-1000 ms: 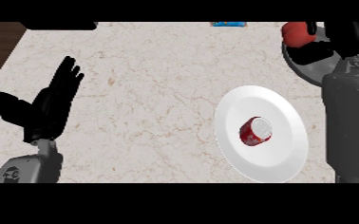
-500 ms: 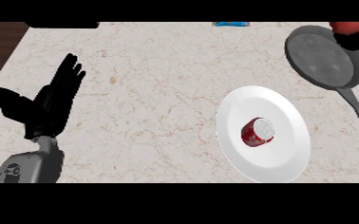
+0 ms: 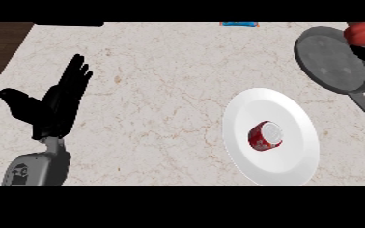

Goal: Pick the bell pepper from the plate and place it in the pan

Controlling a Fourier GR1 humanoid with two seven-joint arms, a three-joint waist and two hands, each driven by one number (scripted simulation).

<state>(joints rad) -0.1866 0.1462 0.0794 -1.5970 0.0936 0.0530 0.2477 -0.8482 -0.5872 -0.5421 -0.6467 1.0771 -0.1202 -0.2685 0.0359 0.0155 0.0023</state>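
A white plate (image 3: 285,166) lies on the marble counter at the right of the head view. A small red object with a white end (image 3: 265,136) stands upright on the plate. A dark grey pan (image 3: 329,60) sits at the far right, with its handle (image 3: 357,98) running toward the lower right. A red bell pepper (image 3: 356,32) shows at the picture's right edge, by the pan's far rim and partly cut off. My left hand (image 3: 57,106) stays open at the far left, fingers up, resting. My right hand is mostly out of view.
A blue object (image 3: 239,24) peeks in at the counter's back edge. Dark wood (image 3: 13,36) borders the counter at the upper left. My grey left forearm (image 3: 35,169) comes in at the lower left corner.
My right arm, which hung over the pan holding the red pepper a second ago, has mostly left the view. The pan is uncovered. The left hand has barely moved.
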